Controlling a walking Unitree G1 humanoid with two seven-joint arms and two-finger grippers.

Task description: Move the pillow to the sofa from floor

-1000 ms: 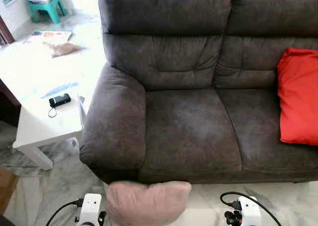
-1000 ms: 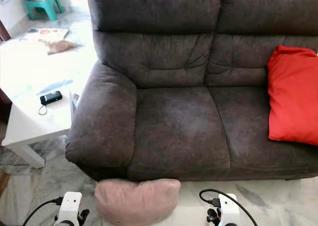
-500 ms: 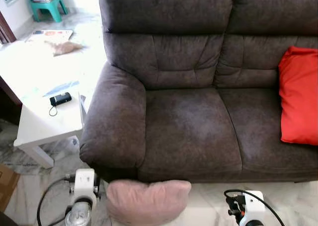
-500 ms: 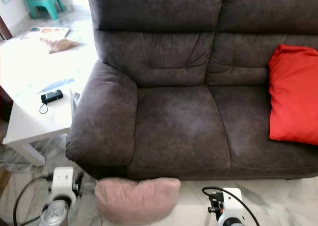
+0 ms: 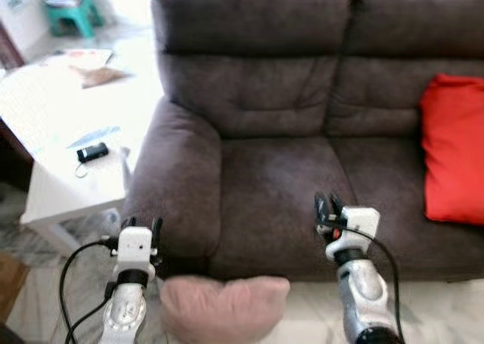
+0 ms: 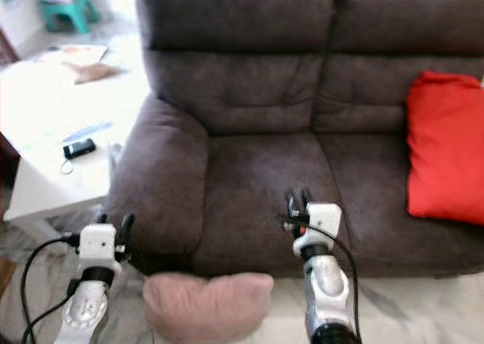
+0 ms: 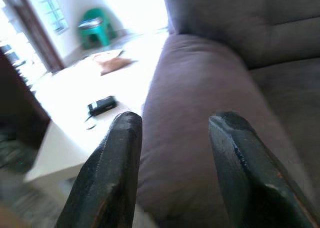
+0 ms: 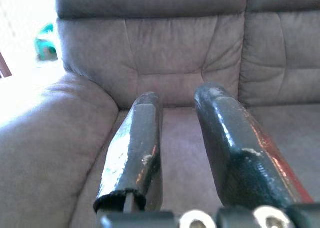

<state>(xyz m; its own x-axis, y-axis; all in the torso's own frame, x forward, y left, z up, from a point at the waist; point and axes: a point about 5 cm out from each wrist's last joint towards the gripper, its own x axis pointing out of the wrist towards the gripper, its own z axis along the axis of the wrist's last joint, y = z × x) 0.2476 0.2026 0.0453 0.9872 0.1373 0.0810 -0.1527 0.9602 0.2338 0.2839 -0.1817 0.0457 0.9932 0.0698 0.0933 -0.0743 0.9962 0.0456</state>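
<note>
A pale pink pillow (image 5: 224, 305) lies on the marble floor against the front of the dark brown sofa (image 5: 287, 193). My left gripper (image 5: 141, 224) is raised at the sofa's left armrest, up and left of the pillow, its fingers (image 7: 107, 173) open around nothing. My right gripper (image 5: 327, 205) hovers over the left seat cushion, above and right of the pillow, fingers (image 8: 135, 148) open and bare.
A red cushion (image 5: 454, 147) leans on the sofa's right seat. A white low table (image 5: 60, 170) stands left of the sofa with a small black device (image 5: 91, 152) on it. A teal stool (image 5: 69, 7) stands far back left.
Both arms have risen from the bottom edge: the left gripper up to the armrest, the right gripper up over the seat cushion. The pillow has not moved.
</note>
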